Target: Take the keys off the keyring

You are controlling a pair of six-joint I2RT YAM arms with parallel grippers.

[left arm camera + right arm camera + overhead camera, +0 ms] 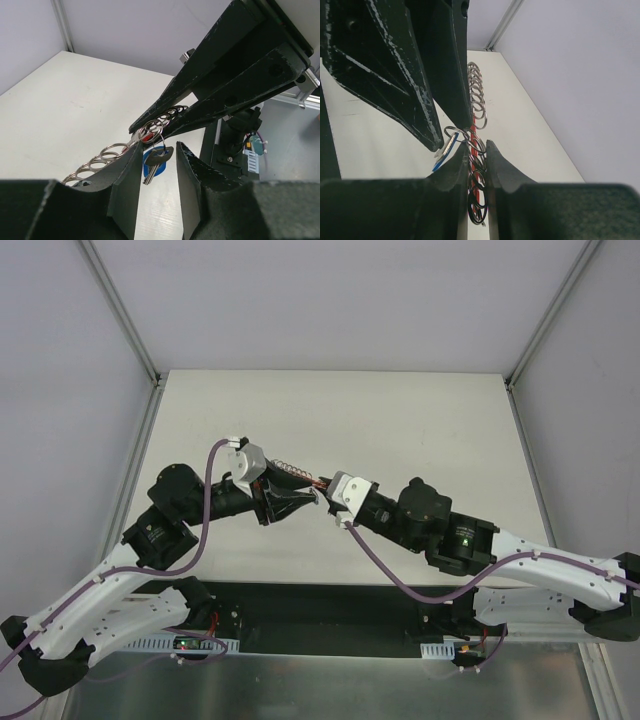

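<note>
The keyring (107, 152), a chain of linked wire rings with a red strip through it, hangs in the air between the two hands, above the bench (55, 95) and not resting on it.

In the left wrist view, the left hand (159, 147) is nearest the lens and fills the bottom of the frame. Its fingers are spread part way, and neither visibly presses on anything. One silvery key (160, 156) dangles in the gap at lower centre, with a blue piece just behind it. I cannot tell whether more keys hide there. The key's long axis points down and slightly left in the frame, from the ring at its top.

Just beyond, the right hand (149, 130) reaches in from the upper right. Its two long fingers are pressed together on the rings where the key hangs. The rest of the chain trails off to the lower left, past the left hand's finger. Farthest back are the pale bench top and the wall.

The right wrist view agrees. Its own fingers at bottom centre nip the rings, and the chain runs away up the frame.

As I judge it, the left hand is the nearer one to the key, which lies between its fingers and below the pinched ring. The coming move probably means closing on the key and working it along the wire, across the line of the chain.
</note>
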